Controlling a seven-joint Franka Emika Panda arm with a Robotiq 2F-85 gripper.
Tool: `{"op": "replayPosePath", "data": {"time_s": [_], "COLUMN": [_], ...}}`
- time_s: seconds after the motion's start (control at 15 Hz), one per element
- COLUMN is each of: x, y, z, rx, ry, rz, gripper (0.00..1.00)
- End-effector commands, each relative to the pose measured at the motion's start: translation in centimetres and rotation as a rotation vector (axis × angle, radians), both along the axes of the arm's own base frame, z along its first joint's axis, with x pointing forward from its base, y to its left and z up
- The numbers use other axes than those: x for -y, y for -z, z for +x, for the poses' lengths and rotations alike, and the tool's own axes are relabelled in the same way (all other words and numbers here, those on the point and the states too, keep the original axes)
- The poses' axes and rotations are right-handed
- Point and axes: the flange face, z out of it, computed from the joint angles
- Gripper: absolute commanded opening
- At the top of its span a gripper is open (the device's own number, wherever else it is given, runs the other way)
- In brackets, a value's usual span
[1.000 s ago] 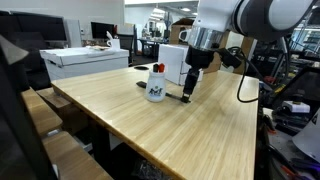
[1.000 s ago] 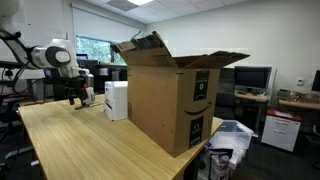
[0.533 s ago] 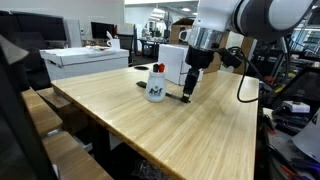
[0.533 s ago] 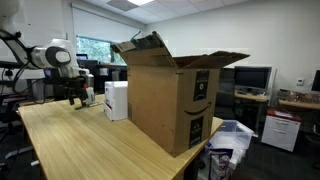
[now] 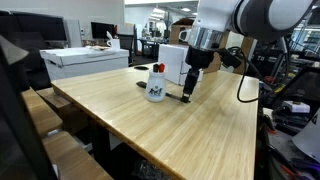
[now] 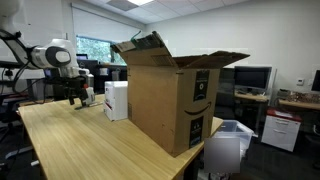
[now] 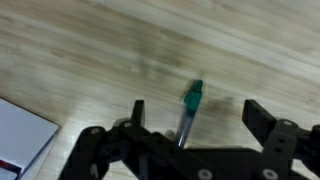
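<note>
A marker with a green cap (image 7: pixel 191 100) lies on the wooden table (image 7: pixel 80 50), its grey barrel running under the gripper body. My gripper (image 7: pixel 196 110) is open, with one black finger on each side of the marker and not touching it. In both exterior views the gripper (image 5: pixel 190 93) (image 6: pixel 76 99) hangs just above the tabletop, pointing down. A small white cup holding markers with red and black caps stands on the table close beside the gripper.
A large open cardboard box (image 6: pixel 170 95) stands on the table, with a white box (image 6: pixel 117 100) next to it. The white box (image 5: pixel 174 62) is just behind the gripper. The white box (image 7: pixel 20 135) shows at the wrist view's lower left. Office desks and monitors surround the table.
</note>
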Motion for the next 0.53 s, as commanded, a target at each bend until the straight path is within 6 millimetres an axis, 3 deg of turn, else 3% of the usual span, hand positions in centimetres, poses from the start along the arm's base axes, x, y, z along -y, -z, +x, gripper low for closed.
{"op": "replayPosePath", "data": {"time_s": [0.0,0.47], "x": [0.20,0.64], "y": [0.01,0.87], "z": [-0.02,0.19], "rx": [0.002,-0.029], "ry": [0.007,0.018], "rz": [0.005,-0.006], "gripper": [1.00,1.00]}}
